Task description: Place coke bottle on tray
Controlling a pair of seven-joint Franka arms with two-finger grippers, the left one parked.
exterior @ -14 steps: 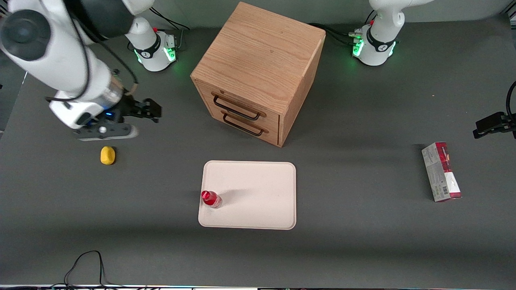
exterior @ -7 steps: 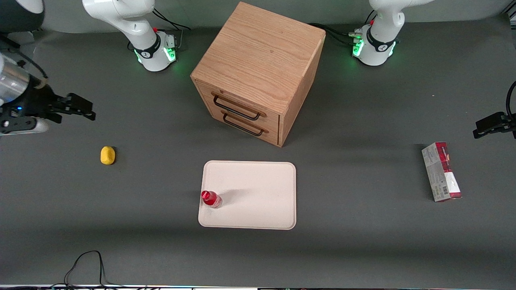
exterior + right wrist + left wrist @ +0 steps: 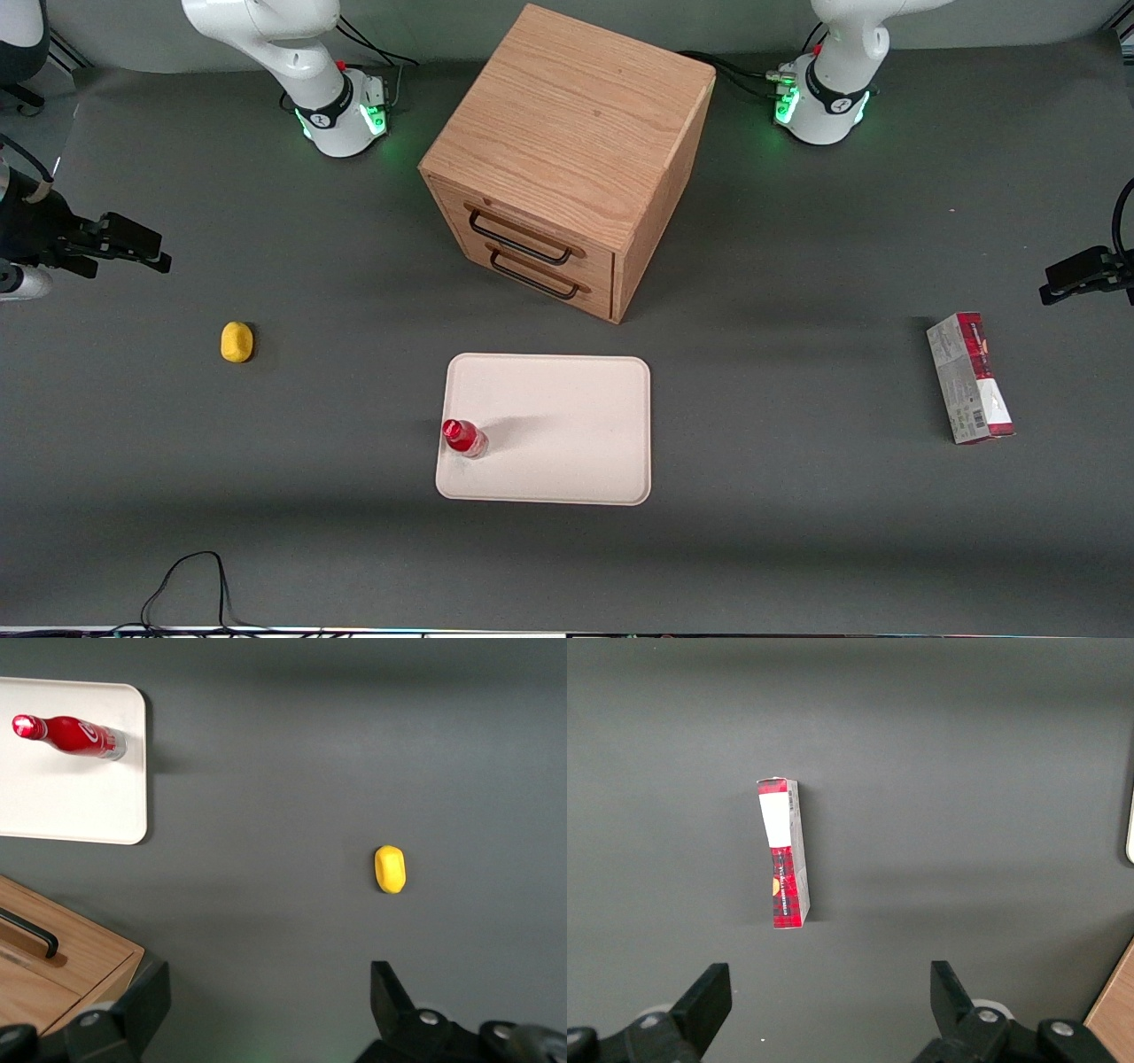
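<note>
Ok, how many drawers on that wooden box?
2. The upper drawer sits above the lower drawer on the wooden box, each with a dark handle, both shut. The hand hangs open toward the working arm's end of the table.

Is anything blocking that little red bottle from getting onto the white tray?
Nothing visible does: the coke bottle already stands upright on the tray, near its edge toward the working arm. The gripper is open and empty, high above the table's working-arm end.

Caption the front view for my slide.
Coke bottle upright on tray; open gripper far off above the table.
</note>
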